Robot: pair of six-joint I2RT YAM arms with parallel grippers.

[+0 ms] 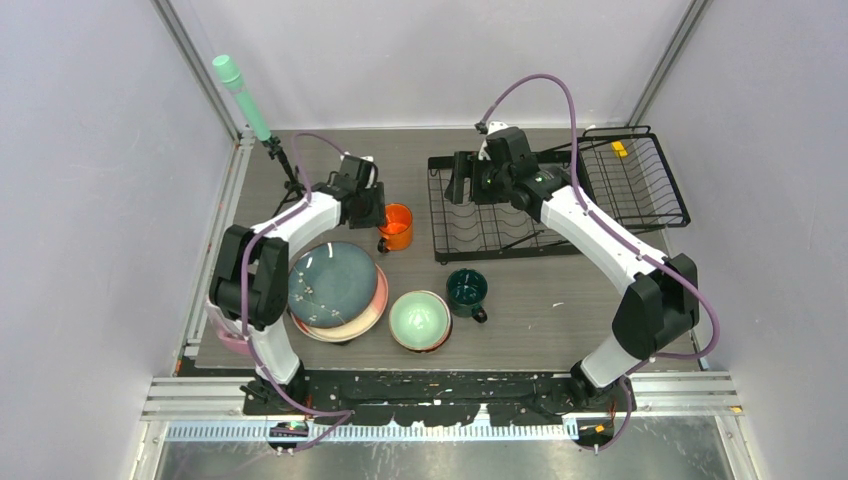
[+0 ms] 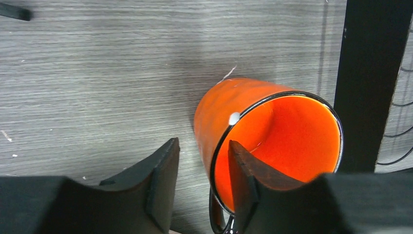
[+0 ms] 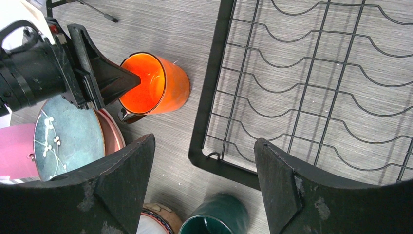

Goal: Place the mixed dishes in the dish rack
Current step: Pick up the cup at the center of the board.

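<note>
Two fingers of the left gripper (image 2: 202, 156) straddle one wall of the glossy orange ceramic mug (image 2: 272, 141). One finger reaches inside the rim and the other sits outside with table showing between it and the wall, so the jaws are parted and grip nothing. Whether the inner finger touches the glaze cannot be told. The mug stands upright on the grey wood-grain table (image 2: 97, 73), outside the black wire dish rack (image 3: 206, 97) and just beside its left frame, with only a narrow strip of table between them. Its handle is cut off at the bottom of the left wrist view. The right gripper (image 3: 204, 141) hangs over the near-left corner of the rack's flat gridded tray, fingers spread wide and holding nothing. From overhead its dark fingers merge with the wires. Near the arms' bases, the large dark teal speckled plate (image 1: 330, 283) covers most of the pink plate (image 1: 379, 300), and the left arm hides the stack's left edge. The mint-green bowl (image 1: 420, 318) and dark teal mug (image 1: 466, 288) sit close together, with only a thin strip of table between the mug and the rack. Only a sliver of a brown-rimmed bowl (image 3: 157, 214) shows in the right wrist view.
</note>
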